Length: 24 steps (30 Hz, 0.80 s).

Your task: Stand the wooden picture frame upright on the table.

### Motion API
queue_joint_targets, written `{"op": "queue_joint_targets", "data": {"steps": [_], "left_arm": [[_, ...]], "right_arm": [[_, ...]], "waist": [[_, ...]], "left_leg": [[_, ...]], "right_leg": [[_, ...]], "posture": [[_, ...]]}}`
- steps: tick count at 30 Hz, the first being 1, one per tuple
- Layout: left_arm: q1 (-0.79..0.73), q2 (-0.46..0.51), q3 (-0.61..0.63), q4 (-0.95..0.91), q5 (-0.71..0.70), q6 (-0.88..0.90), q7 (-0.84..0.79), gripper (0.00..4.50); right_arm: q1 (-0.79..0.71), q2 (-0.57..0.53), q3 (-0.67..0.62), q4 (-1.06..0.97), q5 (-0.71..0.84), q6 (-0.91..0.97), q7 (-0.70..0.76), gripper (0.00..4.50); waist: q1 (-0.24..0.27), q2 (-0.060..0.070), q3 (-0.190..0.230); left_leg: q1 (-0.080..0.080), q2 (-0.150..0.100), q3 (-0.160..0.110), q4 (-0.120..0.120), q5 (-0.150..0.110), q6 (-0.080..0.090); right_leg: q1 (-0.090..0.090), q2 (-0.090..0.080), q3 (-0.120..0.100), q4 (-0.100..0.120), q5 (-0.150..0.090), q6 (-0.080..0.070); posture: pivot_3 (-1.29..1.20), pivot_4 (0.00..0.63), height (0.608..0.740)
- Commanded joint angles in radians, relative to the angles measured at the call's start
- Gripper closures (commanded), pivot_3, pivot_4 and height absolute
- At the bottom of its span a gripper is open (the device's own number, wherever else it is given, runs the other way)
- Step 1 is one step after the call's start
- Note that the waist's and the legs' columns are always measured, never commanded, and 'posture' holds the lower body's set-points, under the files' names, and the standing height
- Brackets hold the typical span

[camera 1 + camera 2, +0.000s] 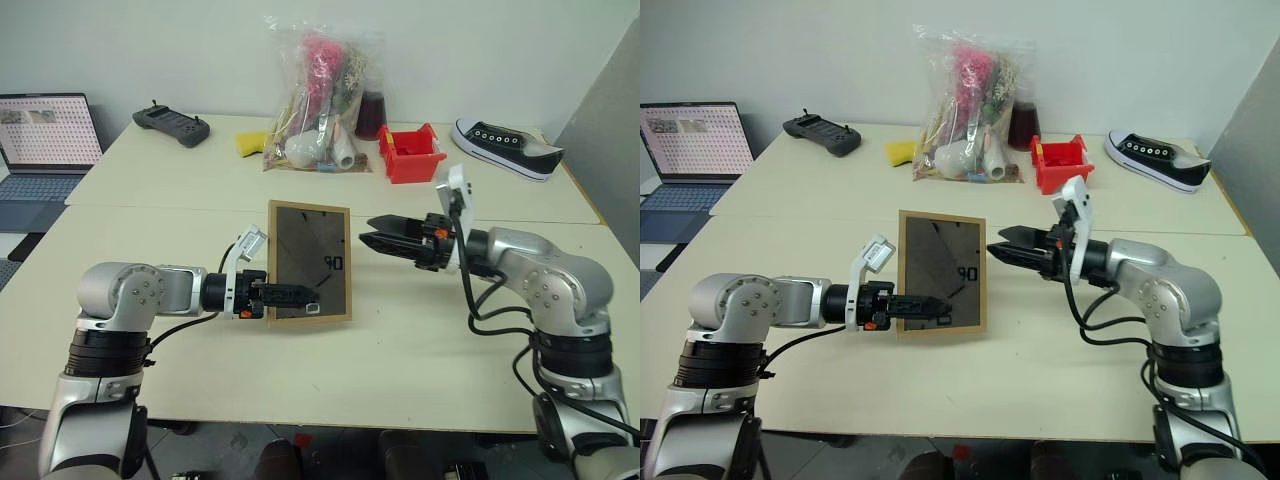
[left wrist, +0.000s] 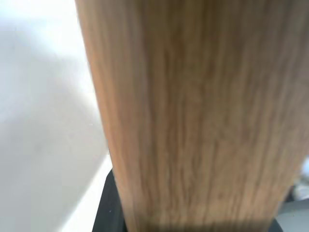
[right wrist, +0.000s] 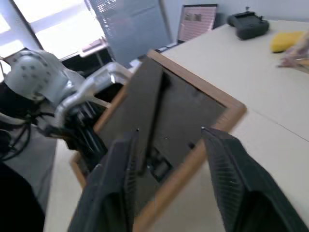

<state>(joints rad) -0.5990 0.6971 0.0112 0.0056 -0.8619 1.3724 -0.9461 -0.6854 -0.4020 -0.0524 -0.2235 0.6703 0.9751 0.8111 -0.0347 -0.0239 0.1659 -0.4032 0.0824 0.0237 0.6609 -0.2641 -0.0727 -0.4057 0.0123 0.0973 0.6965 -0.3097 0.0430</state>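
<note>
Light wood, dark back board: the wooden picture frame (image 1: 309,262) is upright in portrait, back board toward me, over the middle of the near tabletop (image 1: 400,360). Cannot tell whether its lower edge touches the surface or hangs just above it.

My left fingers (image 1: 290,296) come in level from the left and are clamped on the frame low down, near its bottom edge. My right fingers (image 1: 385,238) sit just right of the frame's upper right edge, parted a moderate way, holding nothing. From the right wrist, the frame's side edge runs between them, untouched.

Step in hand, as I judge it: get the fold-out stand on the back swung out, then set the frame down.

To do it well:
- keep the left grip firm and the frame plumb;
- hook the stand with the right tips;
- seat both edge and stand before letting go;
- release left slowly, watching for tipping.
</note>
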Motion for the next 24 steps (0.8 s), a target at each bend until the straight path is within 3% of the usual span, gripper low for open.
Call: {"op": "queue_joint_targets", "data": {"steps": [1,7,15,24], "left_arm": [[-0.055,0.026,-0.046,0.009,0.049,-0.131,-0.092,3.64],[-0.086,0.025,-0.069,0.037,0.086,-0.183,-0.131,3.64],[-0.092,0.014,-0.071,0.031,0.103,-0.195,-0.141,3.64],[-0.064,0.018,-0.060,0.027,0.108,-0.195,-0.138,3.64]], "right_arm": [[-0.071,0.040,0.036,0.032,0.005,-0.024,-0.018,1.30],[-0.102,0.084,0.126,0.094,-0.061,-0.089,-0.034,0.01],[-0.097,0.174,0.195,0.060,-0.066,-0.109,-0.049,0.01],[-0.020,0.101,0.112,-0.088,0.110,0.037,-0.014,0.01]], "waist": [[0.001,0.000,0.000],[0.001,0.000,0.000],[0.001,0.000,0.000],[0.003,0.000,0.000]], "left_leg": [[0.000,0.000,0.000,0.000,0.000,0.000],[-0.004,0.000,0.000,0.001,0.000,0.000],[-0.007,0.001,-0.001,0.001,0.000,0.000],[-0.008,0.000,-0.001,0.002,0.000,0.000]], "right_leg": [[0.000,0.000,0.000,0.000,0.000,0.000],[-0.003,0.000,-0.001,0.000,0.000,0.000],[-0.007,0.000,-0.001,0.001,0.000,0.000],[-0.007,0.000,-0.002,0.001,0.000,0.000]], "posture": [[0.00,0.150,0.740],[0.00,0.150,0.740],[0.00,0.150,0.740],[0.00,0.150,0.740]]}}
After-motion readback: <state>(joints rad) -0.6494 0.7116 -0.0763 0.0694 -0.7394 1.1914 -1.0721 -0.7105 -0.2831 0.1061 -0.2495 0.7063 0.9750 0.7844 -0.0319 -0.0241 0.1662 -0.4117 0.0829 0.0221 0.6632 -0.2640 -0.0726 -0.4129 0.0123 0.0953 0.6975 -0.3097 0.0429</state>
